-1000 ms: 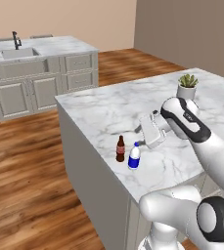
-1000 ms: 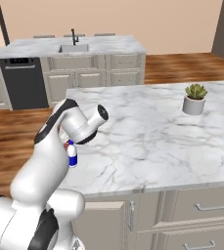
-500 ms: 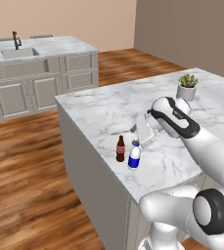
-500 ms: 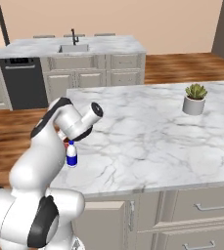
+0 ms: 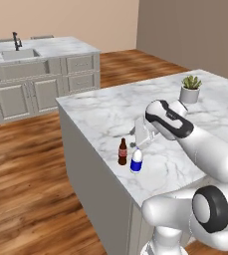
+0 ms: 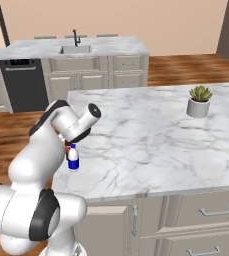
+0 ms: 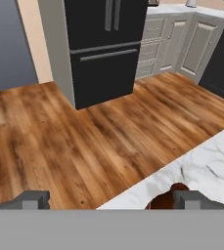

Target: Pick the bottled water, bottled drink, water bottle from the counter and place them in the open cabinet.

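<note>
Near the tabletop's (image 5: 110, 107) left edge stand the bottled drink (image 5: 122, 152) and bottled water (image 5: 136, 161), close together. Your claw (image 7: 111, 199) hovers above, jaws wide, empty: approach step. Next, descend squarely over one bottle.

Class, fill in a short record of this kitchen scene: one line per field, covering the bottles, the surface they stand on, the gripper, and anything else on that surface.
surface: counter, white marble island
bottled drink: upright near the counter's edge
bottled water: upright beside the bottled drink
gripper: open, holding nothing, above and just behind the two bottles
other item: potted plant toward the far side of the counter
background: second counter with sink
</note>
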### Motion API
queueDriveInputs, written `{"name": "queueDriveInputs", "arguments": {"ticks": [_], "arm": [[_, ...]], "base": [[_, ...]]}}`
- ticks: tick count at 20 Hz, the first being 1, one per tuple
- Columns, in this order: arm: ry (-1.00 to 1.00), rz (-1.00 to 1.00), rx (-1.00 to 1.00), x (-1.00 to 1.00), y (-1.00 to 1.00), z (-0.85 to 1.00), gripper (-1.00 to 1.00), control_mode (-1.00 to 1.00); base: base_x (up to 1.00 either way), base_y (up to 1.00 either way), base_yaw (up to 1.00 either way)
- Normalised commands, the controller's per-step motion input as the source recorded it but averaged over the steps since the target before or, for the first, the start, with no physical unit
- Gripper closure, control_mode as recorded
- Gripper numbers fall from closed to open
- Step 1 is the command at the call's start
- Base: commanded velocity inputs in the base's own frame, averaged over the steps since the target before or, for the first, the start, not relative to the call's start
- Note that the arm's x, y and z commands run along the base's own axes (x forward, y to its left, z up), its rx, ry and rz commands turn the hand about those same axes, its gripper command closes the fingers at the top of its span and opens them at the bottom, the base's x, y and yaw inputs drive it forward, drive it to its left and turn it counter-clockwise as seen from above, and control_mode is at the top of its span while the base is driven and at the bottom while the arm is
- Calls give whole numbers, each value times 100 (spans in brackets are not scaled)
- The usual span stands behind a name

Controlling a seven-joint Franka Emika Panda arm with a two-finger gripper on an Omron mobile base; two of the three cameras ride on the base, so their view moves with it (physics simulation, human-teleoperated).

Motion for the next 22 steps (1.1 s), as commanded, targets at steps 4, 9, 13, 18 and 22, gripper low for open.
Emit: {"name": "queueDriveInputs", "arguments": {"ticks": [4,9,13,18,22], "arm": [[4,-1,-3,6,0,-8,-100,-100],[6,0,-2,7,0,-11,-100,-100],[5,0,0,14,0,-15,-100,-100],[1,0,0,10,0,-8,-100,-100],[1,0,0,3,3,0,-100,-100]], "base": [[0,0,0],[0,0,0],[0,0,0],[0,0,0],[0,0,0]]}}
